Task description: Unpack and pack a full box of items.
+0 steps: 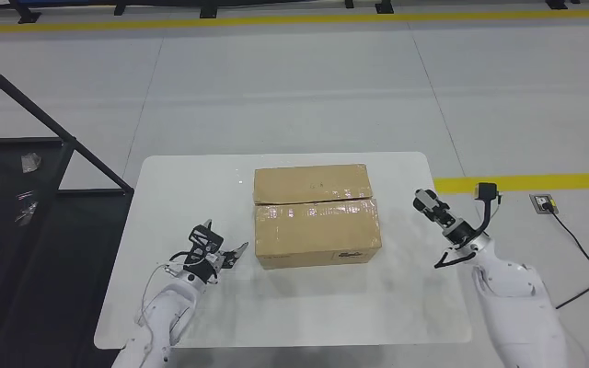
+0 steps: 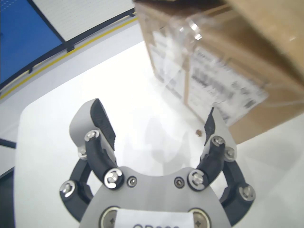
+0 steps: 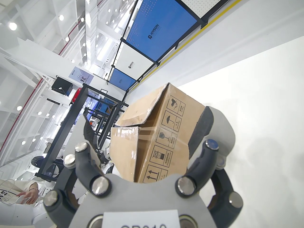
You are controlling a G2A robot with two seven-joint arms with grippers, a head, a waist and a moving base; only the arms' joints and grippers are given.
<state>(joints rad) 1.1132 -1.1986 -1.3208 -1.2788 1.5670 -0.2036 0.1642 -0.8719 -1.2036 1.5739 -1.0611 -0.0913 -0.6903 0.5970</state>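
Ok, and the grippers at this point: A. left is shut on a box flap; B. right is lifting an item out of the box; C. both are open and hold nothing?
C: the left gripper and right gripper both have their fingers spread with nothing held, one on each side of the box.

An industrial hall; yellow floor line point(image 1: 276, 19), perforated partition panels point(image 3: 161, 24), high lamp-lit ceiling point(image 3: 35, 8).

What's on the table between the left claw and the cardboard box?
Mostly bare white table. The left wrist view shows one tiny brown speck lying near the box, apart from the open left gripper.
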